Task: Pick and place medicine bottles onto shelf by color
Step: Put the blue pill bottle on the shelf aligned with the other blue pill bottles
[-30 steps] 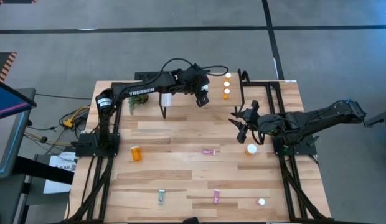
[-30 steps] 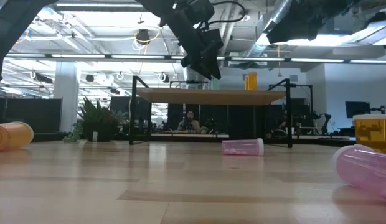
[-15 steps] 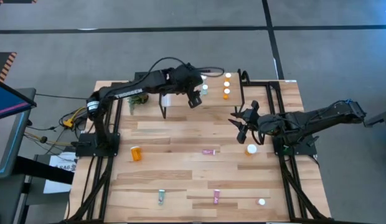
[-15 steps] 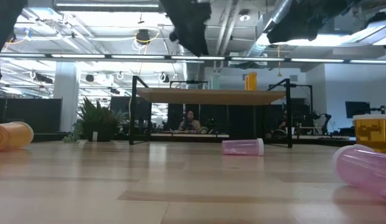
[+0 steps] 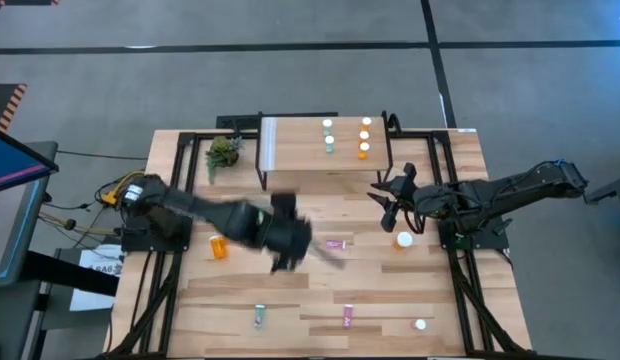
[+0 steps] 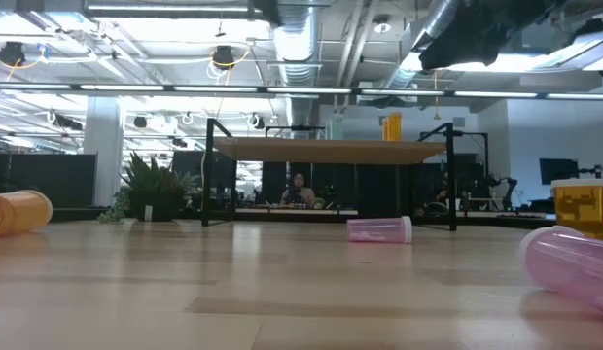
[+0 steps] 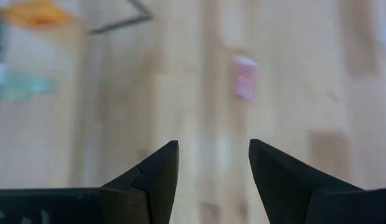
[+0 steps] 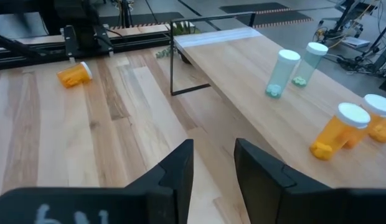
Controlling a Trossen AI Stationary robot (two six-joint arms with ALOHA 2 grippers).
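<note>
The shelf (image 5: 300, 150) stands at the table's far side. On it stand two teal bottles (image 5: 329, 143) and three orange bottles (image 5: 364, 135). More bottles lie on the table: a pink one (image 5: 335, 244) in the middle, a big orange one (image 5: 219, 246) to the left, and a teal one (image 5: 259, 317) and a pink one (image 5: 348, 316) near the front edge. My left gripper (image 5: 283, 255) hangs open over the table's middle, just left of the pink bottle (image 7: 244, 78), with nothing between its fingers. My right gripper (image 5: 386, 200) waits open at the shelf's right end.
A small green plant (image 5: 223, 152) sits left of the shelf. A white-capped bottle (image 5: 403, 239) stands by the right arm's base, and another (image 5: 420, 324) stands at the near right. Bare wood lies between the shelf and the middle bottles.
My left gripper has swung away from the shelf's top toward the near edge, fast enough to blur, and now hangs over the table's middle; the wrist rolled on the way. The two teal bottles it covered now show standing on the shelf.
</note>
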